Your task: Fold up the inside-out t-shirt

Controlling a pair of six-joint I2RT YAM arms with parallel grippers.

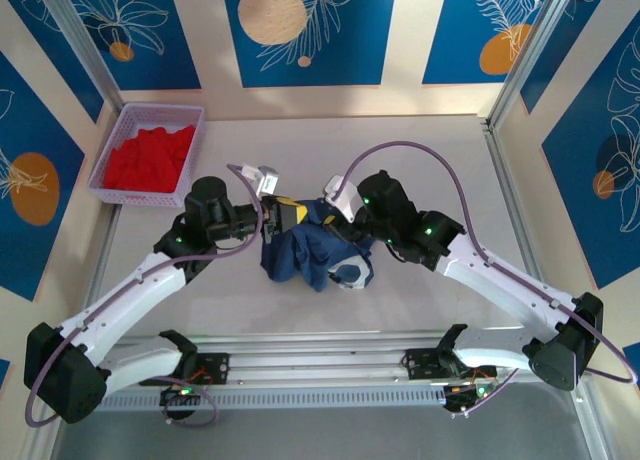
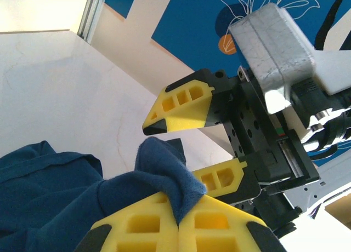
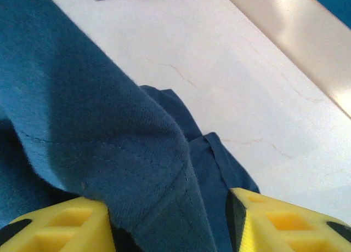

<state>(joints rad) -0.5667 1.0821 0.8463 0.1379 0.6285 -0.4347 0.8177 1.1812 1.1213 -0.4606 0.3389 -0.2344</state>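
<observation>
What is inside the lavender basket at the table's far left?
A bright red garment lies bunched inside the lavender basket, filling most of it. Anything beneath the red cloth is covered and cannot be seen.

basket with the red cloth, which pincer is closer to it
Left. The left pincer, clamped on the t-shirt's left side, is nearer the basket. The right pincer is farther off, on the t-shirt's other side.

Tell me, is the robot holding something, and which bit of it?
Yes. The left claw is pinched shut on a bunched fold of the navy t-shirt. The right claw is open, with more of the cloth lying loose in its gap.
</observation>
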